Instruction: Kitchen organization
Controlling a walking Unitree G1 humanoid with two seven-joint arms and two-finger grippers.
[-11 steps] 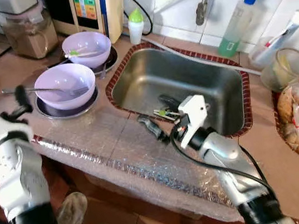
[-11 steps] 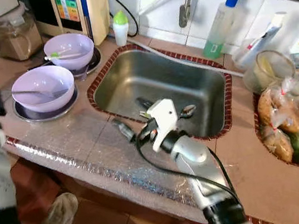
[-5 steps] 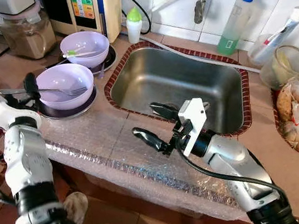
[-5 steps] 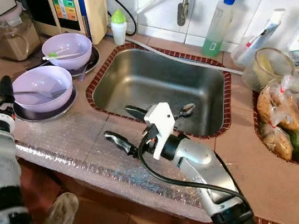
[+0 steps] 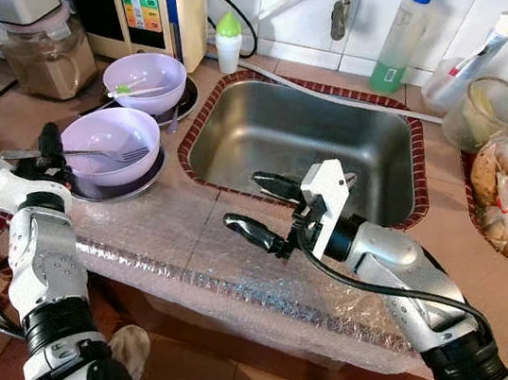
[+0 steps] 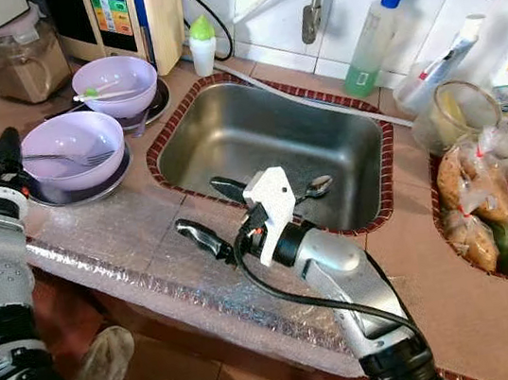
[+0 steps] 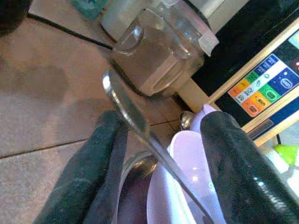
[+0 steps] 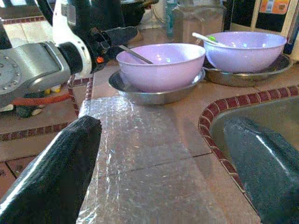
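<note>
Across the brown tiled counter, my left gripper straddles the handle of the metal fork resting in the nearer lilac bowl, fingers not closed, so I judge I should pinch squarely and lift gently while my right gripper waits wide open near the steel sink.

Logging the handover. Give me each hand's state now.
Left hand: open, fingers either side of the fork handle at the near purple bowl.
Right hand: open, empty, at the sink edge.
</note>
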